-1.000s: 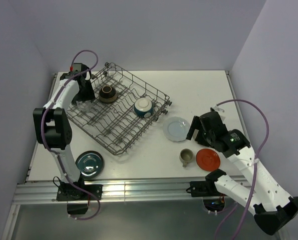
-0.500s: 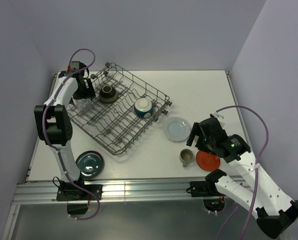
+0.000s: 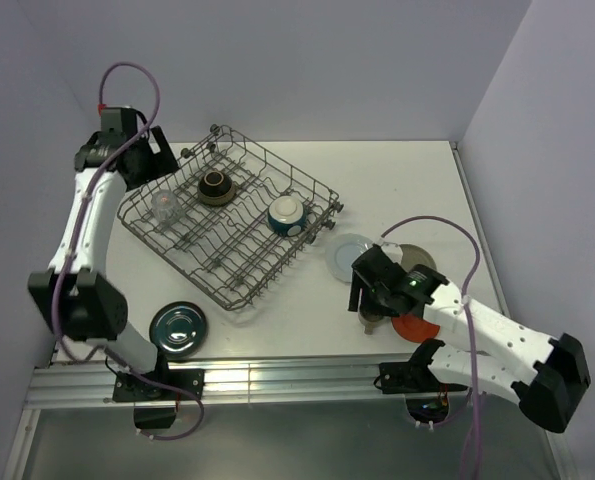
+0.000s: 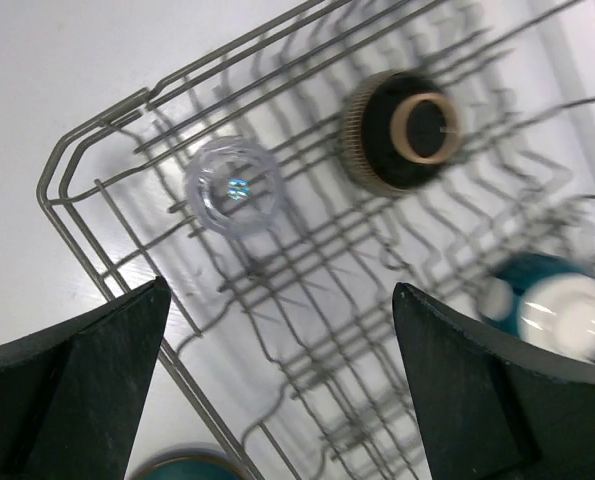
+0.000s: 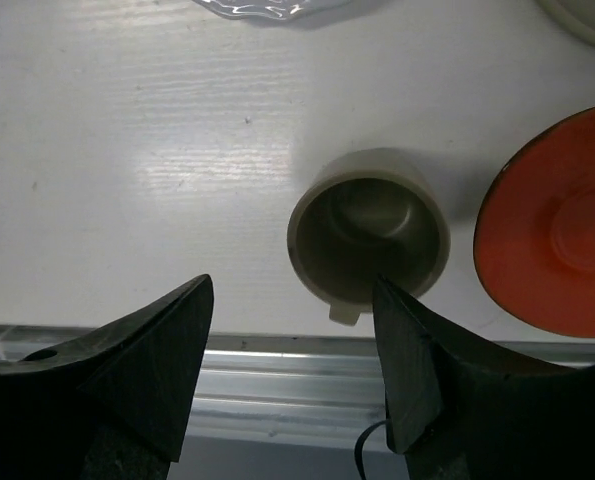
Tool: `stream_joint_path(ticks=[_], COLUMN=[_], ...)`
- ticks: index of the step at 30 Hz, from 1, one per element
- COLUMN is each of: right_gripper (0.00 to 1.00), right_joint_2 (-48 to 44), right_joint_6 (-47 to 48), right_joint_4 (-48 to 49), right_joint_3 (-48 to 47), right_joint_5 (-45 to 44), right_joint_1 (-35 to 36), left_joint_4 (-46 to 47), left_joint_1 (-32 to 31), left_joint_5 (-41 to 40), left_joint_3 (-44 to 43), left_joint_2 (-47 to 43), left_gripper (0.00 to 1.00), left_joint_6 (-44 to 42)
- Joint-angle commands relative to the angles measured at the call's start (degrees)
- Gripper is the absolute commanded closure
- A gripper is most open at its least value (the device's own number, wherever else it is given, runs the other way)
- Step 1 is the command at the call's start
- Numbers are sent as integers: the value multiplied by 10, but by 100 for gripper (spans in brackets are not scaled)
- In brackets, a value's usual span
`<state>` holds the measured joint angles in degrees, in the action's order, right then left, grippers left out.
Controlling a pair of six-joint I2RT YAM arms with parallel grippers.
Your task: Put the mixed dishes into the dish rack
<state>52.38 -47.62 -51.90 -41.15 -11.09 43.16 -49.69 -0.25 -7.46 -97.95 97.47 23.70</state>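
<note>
Left claw open, empty, up over dish rack corner
Clear glass, brown bowl, teal bowl inside rack
Right claw open, empty, low over grey mug on table
Red-orange saucer just beside mug, pale blue plate near, dark teal dish by front edge

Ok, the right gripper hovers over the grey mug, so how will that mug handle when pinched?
The grey mug looks rigid and thick-walled, so it probably won't flex. Its smooth surface may slip under a pinch. Upright and squat, it would likely slide rather than tip if nudged.
</note>
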Motion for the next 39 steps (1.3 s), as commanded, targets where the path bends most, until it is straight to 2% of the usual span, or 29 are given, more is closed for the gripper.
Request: stream_joint_path(ticks=[1,4,7,11,13,16,20,22,24,25,29,31,32,33,36,37,39], right_gripper=[29,36,49,80,82,79,66,67,79,100,100,100,100,100,100,100,100], right_joint_2=[45,80,103,123,134,153,171,179,183,180,126,57,30,-24,-95,-103,-109], right_joint_6=[-17,-13,-10,-13,-14,-21,-34,-39,-46,-49,-64,-58,-50,-49,-46,-46,-45], right_joint_4=[62,72,93,118,123,122,123,130,132,130,99,110,126,143,207,225,243], right_joint_3=[11,13,18,24,26,28,35,40,41,35,-13,-45,-51,-56,-76,-92,-107], right_joint_5=[-48,-64,-56,-44,-43,-59,-71,-74,-75,-81,-81,-54,-11,7,76,93,156], right_joint_1=[11,11,11,15,18,25,36,43,54,60,97,105,104,103,91,84,57], left_joint_4=[32,49,64,79,88,97,97,97,99,102,140,220,263,372,543,630,693], left_joint_1=[-4,-14,-23,-34,-43,-56,-66,-69,-72,-74,-77,-79,-79,-84,-108,-120,-164], left_joint_5=[66,103,141,206,246,268,273,277,284,286,352,454,487,544,576,565,541], left_joint_3=[34,77,120,174,204,241,280,293,312,319,371,407,459,490,597,617,661], left_joint_2=[-135,-224,-301,-369,-395,-425,-450,-461,-468,-475,-484,-493,-500,-509,-541,-557,-568], left_gripper=[1,1,1,1,1,1,1,1,1,1,1,1,1,1,1,1,1], left_joint_6=[19,30,47,70,80,89,88,89,92,93,114,155,179,244,377,401,440])
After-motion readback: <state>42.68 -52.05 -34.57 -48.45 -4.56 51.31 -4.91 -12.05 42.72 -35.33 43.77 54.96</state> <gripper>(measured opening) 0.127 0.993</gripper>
